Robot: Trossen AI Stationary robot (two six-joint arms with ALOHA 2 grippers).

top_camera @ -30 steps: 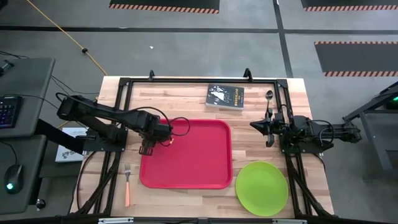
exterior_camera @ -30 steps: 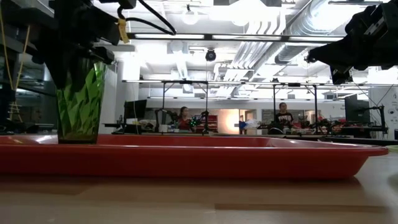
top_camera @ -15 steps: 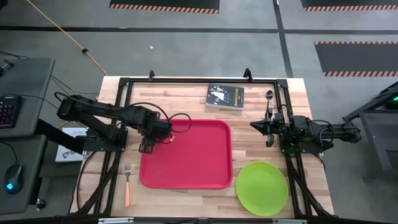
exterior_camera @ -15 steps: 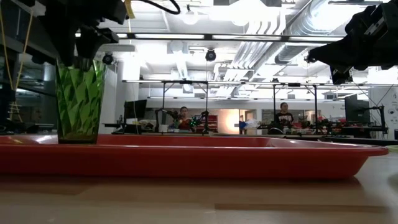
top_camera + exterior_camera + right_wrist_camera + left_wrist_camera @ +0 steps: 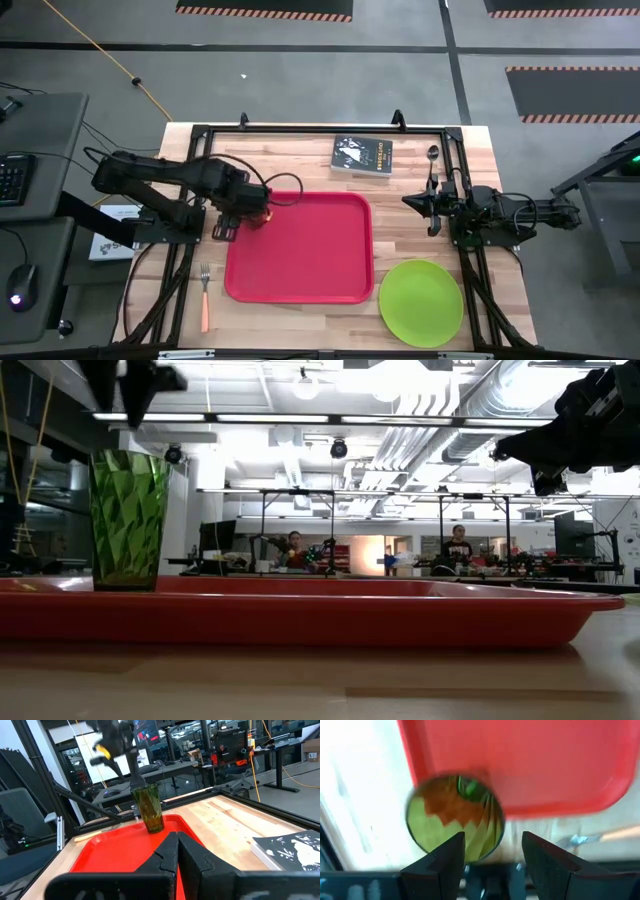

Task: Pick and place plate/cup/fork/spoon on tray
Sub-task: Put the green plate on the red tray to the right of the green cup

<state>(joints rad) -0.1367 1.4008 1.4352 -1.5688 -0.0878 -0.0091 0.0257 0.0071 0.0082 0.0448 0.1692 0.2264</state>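
Observation:
The green translucent cup (image 5: 128,520) stands upright on its base in the far left corner of the red tray (image 5: 300,250). It also shows in the left wrist view (image 5: 452,815) and the right wrist view (image 5: 149,808). My left gripper (image 5: 122,390) hangs open right above the cup, clear of its rim, and empty (image 5: 492,855). My right gripper (image 5: 410,201) waits shut at the table's right, off the tray. The lime-green plate (image 5: 421,302), the orange-handled fork (image 5: 204,297) and the spoon (image 5: 432,165) lie on the table.
A dark book (image 5: 363,155) lies at the far edge behind the tray. The plate lies right of the tray's near corner, the fork left of the tray near the front, and the spoon at the far right by the frame rail. People sit in the room beyond the table.
My left gripper has risen straight up from around the cup's upper part until it is clear above the rim, and has let go of it. The cup stays upright on the tray where it was.

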